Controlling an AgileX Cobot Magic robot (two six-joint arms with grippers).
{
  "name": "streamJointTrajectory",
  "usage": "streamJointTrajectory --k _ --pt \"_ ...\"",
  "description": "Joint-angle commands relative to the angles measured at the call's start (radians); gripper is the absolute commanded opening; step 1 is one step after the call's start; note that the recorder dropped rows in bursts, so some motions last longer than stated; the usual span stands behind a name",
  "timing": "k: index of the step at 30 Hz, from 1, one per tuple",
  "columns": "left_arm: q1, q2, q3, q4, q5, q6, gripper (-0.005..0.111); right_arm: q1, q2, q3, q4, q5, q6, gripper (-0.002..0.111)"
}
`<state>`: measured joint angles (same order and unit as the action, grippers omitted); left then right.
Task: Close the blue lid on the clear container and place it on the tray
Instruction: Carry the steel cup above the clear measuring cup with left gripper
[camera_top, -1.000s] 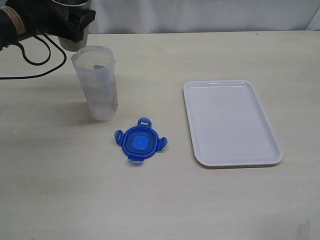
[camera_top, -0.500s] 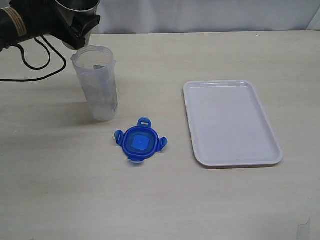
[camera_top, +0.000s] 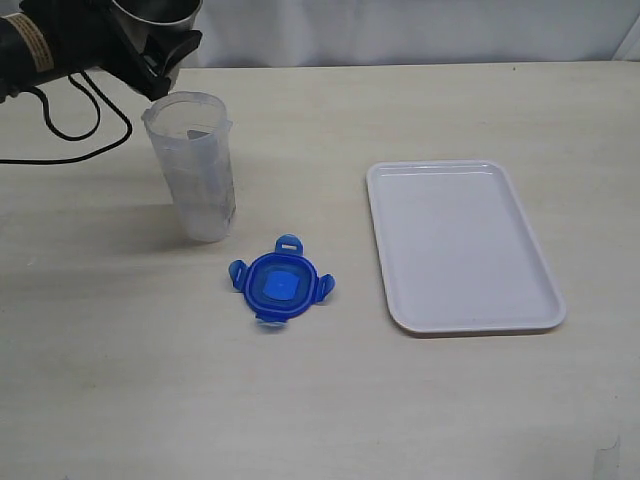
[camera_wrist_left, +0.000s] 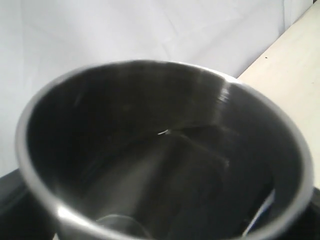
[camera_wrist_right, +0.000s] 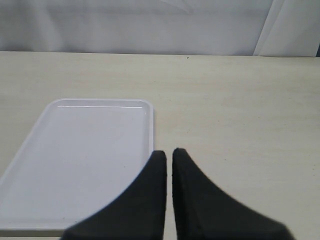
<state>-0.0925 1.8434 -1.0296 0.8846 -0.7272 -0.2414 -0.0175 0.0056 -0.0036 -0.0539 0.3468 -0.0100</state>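
Across a pale, wood-grained table (camera_top: 450, 400) backed by a white curtain (camera_top: 400, 30), four objects and two robot arms are in view.

The tray (camera_top: 462, 245) is the largest item. It is flat, white and rectangular with rounded corners and a low rim. It lies on the right side of the table with nothing on it. The right wrist view also shows the tray (camera_wrist_right: 85, 160), lying beyond the fingertips and to one side.

The left arm enters at the top left corner of the exterior view, black, with a dark cable (camera_top: 70, 120) looping over the table beneath it. The left gripper (camera_top: 160, 45) is clamped around a grey metal cup (camera_top: 155, 10) and holds it clear of the table. In the left wrist view the metal cup (camera_wrist_left: 165, 165) fills almost the whole picture, its dark interior and bright rim facing the camera.

The clear container (camera_top: 192, 165) stands upright on the left side of the table, just below the raised cup and well apart from the tray. It is tall, narrow and translucent, and its mouth is open.

The blue lid (camera_top: 281, 287) lies flat on the table between the container and the tray, nearer the container and touching neither. Its four flaps are spread outward around a lighter blue centre.

The right gripper (camera_wrist_right: 169, 160) appears only in its own wrist view. Its two black fingers are pressed almost together, with a thin slit between them, and they grip nothing. It hovers above bare table just beside the tray's edge.
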Motion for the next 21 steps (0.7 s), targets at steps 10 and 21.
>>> streamJointTrajectory --k 10,21 --pt "0.071 -0.02 -0.019 0.081 -0.219 -0.108 0.0 -0.003 -0.006 0.004 -0.002 -0.001 -0.004 0.004" --pt "0.069 -0.02 -0.019 0.152 -0.217 -0.095 0.0 -0.003 -0.006 0.004 -0.002 -0.001 -0.004 0.004"
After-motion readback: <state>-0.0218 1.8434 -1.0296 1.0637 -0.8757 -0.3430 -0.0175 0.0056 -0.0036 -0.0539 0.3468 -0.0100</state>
